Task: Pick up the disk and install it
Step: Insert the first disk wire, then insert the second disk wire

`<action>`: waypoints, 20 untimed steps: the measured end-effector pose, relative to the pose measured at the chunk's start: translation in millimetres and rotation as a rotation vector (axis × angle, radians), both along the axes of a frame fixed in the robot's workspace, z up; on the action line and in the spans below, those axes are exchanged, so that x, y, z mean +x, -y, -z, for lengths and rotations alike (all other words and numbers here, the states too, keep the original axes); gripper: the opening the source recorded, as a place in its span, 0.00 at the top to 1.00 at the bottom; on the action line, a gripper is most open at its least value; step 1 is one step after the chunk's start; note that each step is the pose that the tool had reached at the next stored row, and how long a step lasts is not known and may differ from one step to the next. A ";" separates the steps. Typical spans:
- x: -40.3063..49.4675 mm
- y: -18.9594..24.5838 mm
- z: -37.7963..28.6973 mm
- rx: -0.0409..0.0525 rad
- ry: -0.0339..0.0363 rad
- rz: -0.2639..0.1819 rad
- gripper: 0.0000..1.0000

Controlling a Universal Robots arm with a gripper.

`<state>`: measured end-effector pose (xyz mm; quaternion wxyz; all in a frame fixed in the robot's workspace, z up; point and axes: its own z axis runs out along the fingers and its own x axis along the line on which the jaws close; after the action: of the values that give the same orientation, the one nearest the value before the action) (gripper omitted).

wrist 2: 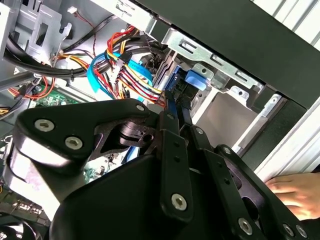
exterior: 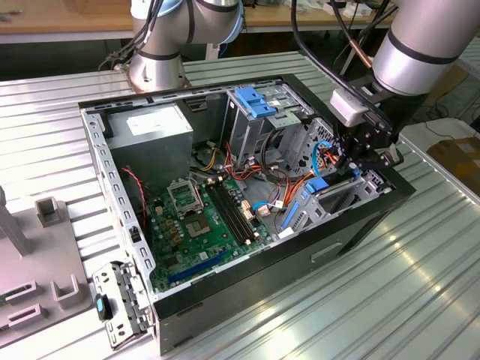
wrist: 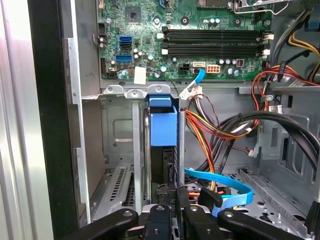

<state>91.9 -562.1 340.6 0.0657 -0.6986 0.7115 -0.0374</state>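
Observation:
The disk [wrist: 163, 131] stands on edge inside the open computer case [exterior: 360, 225], its blue rail and end tab facing the first wrist camera. It sits in a narrow slot of the metal drive bay [wrist: 117, 135], between two upright sheet walls. My gripper [wrist: 171, 196] is shut against the disk's near edge, its black fingertips together. In the second wrist view the closed fingers [wrist 2: 172, 145] press against the blue-edged disk [wrist 2: 173, 102], whose blue tab [wrist 2: 195, 80] lies against the bay frame. In the exterior view the gripper [exterior: 354, 154] reaches down into the case's front corner.
A green motherboard [exterior: 202, 217] covers the case floor. Red, orange and yellow wires [wrist: 210, 127] and a flat blue cable [wrist: 225, 182] hang close beside the bay. A wide blue bracket [exterior: 255, 101] tops the tall cage. A person's hand [wrist 2: 292, 192] rests outside the case.

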 end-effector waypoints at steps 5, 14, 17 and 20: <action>0.1 0.0 1.5 0.0014 0.0002 0.000 0.76; 0.0 0.0 -9.9 0.0000 0.0001 0.000 0.89; 0.0 0.0 -10.0 0.0000 0.0001 0.000 0.89; 0.0 0.0 -10.1 0.0000 0.0001 0.000 0.89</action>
<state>92.0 -562.1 350.7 0.0658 -0.6986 0.7115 -0.0374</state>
